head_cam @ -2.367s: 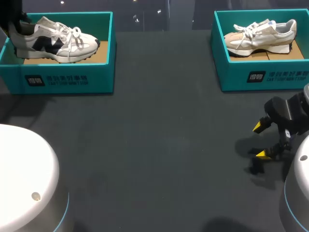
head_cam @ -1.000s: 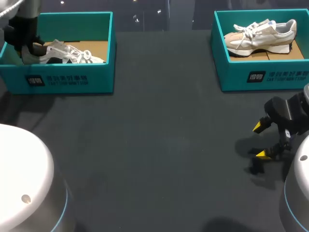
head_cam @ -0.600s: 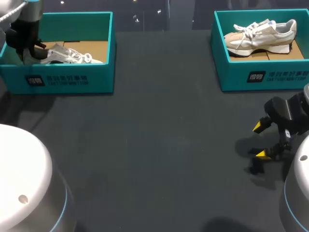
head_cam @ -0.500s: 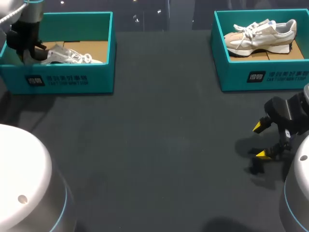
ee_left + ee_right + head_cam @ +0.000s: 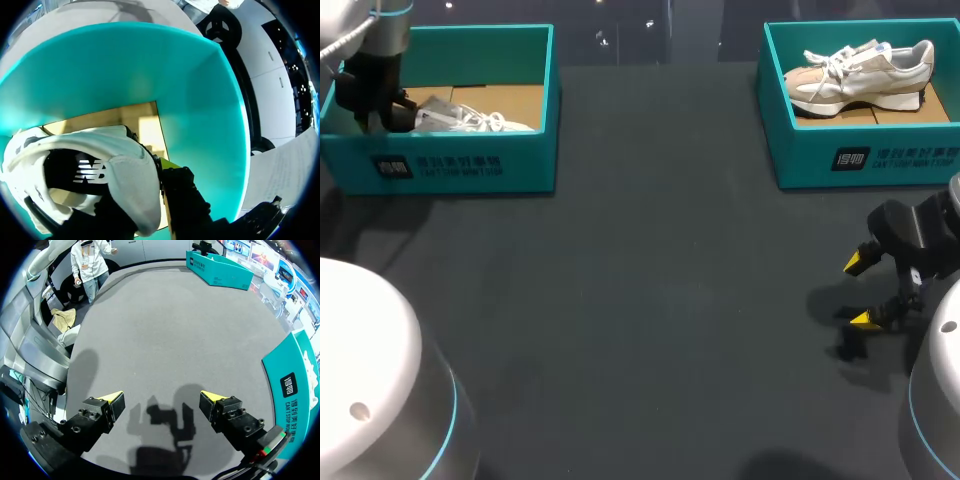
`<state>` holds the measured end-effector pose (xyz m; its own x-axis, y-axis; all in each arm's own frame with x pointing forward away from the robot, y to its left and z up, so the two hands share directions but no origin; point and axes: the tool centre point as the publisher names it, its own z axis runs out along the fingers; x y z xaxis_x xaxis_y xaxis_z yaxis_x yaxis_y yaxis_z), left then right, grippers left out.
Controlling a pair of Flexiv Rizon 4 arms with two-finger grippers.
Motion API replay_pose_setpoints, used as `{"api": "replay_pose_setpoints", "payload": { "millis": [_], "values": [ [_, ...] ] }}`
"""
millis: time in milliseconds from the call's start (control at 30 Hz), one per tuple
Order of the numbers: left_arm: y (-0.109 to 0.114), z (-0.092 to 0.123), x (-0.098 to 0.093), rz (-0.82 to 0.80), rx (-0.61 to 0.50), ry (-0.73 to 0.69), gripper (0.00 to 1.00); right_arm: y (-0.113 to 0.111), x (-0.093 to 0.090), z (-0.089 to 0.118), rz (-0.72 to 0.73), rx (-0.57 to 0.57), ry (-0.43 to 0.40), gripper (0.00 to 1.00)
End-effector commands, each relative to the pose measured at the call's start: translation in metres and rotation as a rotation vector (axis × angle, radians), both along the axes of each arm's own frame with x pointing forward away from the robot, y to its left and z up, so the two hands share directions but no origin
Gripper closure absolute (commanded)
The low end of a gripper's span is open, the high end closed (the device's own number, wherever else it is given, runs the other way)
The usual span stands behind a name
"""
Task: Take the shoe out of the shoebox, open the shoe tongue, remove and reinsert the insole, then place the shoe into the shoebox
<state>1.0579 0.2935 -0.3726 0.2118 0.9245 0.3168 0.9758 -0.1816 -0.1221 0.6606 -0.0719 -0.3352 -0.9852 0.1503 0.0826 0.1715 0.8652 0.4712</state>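
Note:
A white and black shoe (image 5: 470, 120) lies tilted in the teal shoebox (image 5: 460, 165) at the far left of the table, toe pointing right. My left gripper (image 5: 375, 105) reaches down into the box's left end and is shut on the shoe's heel. In the left wrist view the heel collar (image 5: 100, 165) sits between the fingers of the left gripper (image 5: 157, 175), with the box's teal wall (image 5: 190, 90) and cardboard floor ahead. My right gripper (image 5: 861, 291) stands open over the bare table at the right; nothing is between the yellow tips of the right gripper (image 5: 162, 400).
A second teal shoebox (image 5: 860, 160) at the far right holds a beige and white shoe (image 5: 860, 75); its wall (image 5: 295, 385) is beside my right gripper. White arm bases (image 5: 360, 380) fill the near corners. Dark table surface lies between the boxes.
The shoe, earlier held up above the box, is now lowered into it by my left gripper. The left arm has moved down. The right arm has kept still.

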Motion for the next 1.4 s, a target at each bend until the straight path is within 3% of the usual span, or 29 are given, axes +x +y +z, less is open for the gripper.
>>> {"api": "replay_pose_setpoints", "payload": {
  "millis": [33, 233, 500, 667, 867, 900, 1000, 1200, 1400],
  "values": [
    [0.001, -0.011, 0.004, 0.006, 0.003, 0.000, 0.96, 0.000, -0.002, 0.001, -0.001, -0.002, -0.002, 0.00],
    [0.002, -0.013, 0.003, 0.013, -0.001, 0.002, 0.86, 0.000, -0.002, 0.001, -0.001, -0.002, -0.002, 0.00],
    [0.001, -0.015, 0.001, 0.020, -0.009, 0.007, 0.58, 0.000, -0.002, 0.001, -0.001, -0.002, -0.002, 0.00],
    [-0.002, -0.008, 0.002, 0.031, -0.034, 0.006, 0.56, 0.000, -0.002, 0.001, -0.001, -0.002, -0.002, 0.00],
    [-0.006, 0.007, 0.003, 0.033, -0.069, -0.009, 0.49, 0.000, -0.002, 0.001, -0.001, -0.002, -0.002, 0.00],
    [-0.007, 0.010, 0.002, 0.034, -0.075, -0.008, 0.41, 0.000, -0.002, 0.001, -0.001, -0.002, -0.002, 0.00],
    [-0.010, 0.019, 0.002, 0.034, -0.089, -0.017, 0.32, 0.000, -0.002, 0.001, -0.001, -0.002, -0.002, 0.00],
    [-0.013, 0.040, -0.001, 0.032, -0.115, -0.032, 0.00, 0.000, -0.002, 0.001, -0.001, -0.002, -0.002, 0.00],
    [-0.014, 0.067, -0.007, 0.033, -0.136, -0.052, 0.00, 0.000, -0.002, 0.001, -0.001, -0.002, -0.002, 0.00]
  ]
}}
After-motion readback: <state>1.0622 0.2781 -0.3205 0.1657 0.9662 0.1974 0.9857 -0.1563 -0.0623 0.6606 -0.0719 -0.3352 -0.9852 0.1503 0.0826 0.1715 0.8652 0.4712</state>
